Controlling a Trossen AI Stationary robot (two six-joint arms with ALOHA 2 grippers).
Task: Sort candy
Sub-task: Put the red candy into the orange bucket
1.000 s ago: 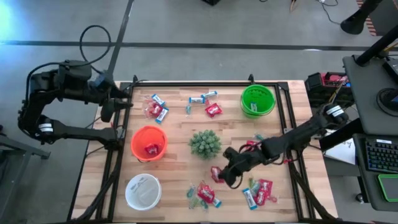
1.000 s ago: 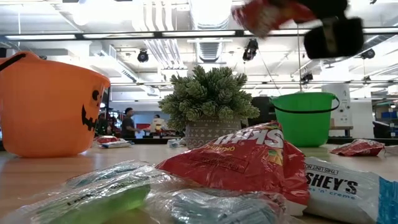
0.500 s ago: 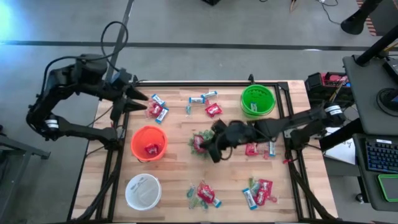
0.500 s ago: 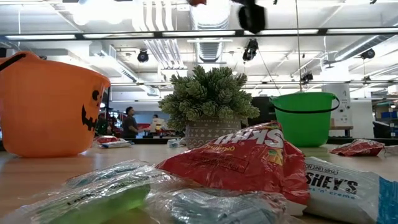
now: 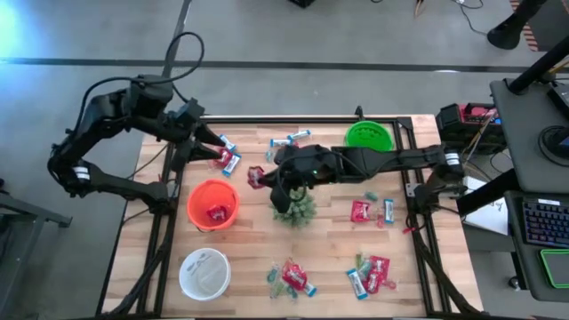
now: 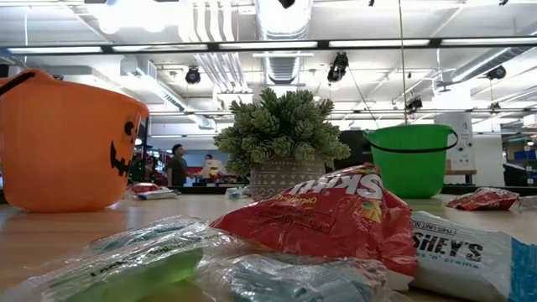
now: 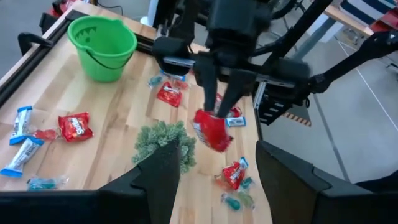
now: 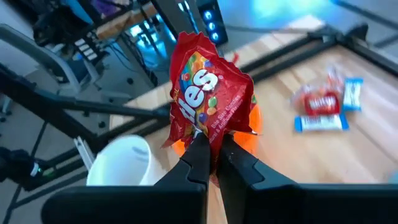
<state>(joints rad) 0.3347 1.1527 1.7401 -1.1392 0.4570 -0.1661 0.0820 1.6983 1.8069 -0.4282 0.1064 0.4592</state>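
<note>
Right wrist view puts the matter closest: the right gripper (image 8: 210,152) is clenched on the lower edge of a red packet (image 8: 208,99), which hangs above the table with the orange bowl (image 8: 254,121) peeking out behind it and the white bowl (image 8: 121,163) off to one side. Seen from overhead, that packet (image 5: 256,176) sits between the plant (image 5: 294,209) and the orange bowl (image 5: 212,202), not yet over the rim. To finish the carry well, I would bring the gripper squarely above the bowl's mouth, where a red packet already lies, and let go low so the light wrapper does not flutter out. The pinch is on one edge only, so a smooth sweep is safer than a jerk.

Farther off, the left gripper (image 5: 211,147) stands with fingers spread, empty, just beside the candy pile (image 5: 224,156) at the table's far left corner. More candy lies loose along the near edge and by the green bowl (image 5: 368,135).

Low view shows neither gripper. How much the orange bowl holds is hard to judge, and the white bowl's contents are unclear.
</note>
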